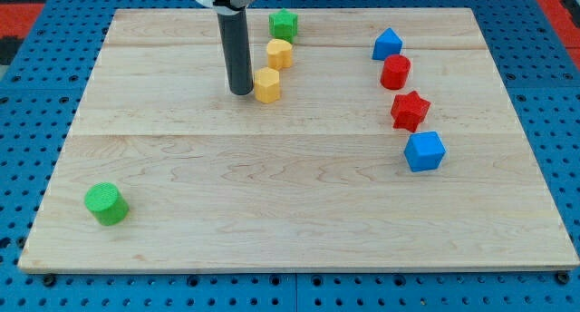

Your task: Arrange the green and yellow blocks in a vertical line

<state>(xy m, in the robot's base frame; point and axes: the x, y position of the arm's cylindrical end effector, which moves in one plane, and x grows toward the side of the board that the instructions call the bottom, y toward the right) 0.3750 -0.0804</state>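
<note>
Column: green star block (284, 24), yellow blocks (279, 53) and (267, 85), stacked 12 to 6, leaning slightly.
Stray: green cylinder (106, 203), surface (290, 203) at 7 o'clock.
My tip (241, 92): at 9 o'clock of lower yellow, seemingly touching, likely for nudging into line.
Hand: none, bare rod.

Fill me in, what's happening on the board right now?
My tip sits just left of the lower yellow hexagonal block, close beside it. Above that run another yellow block and a green star-shaped block, a rough slanted column. The green cylinder block lies far off at the wooden board's bottom left.
</note>
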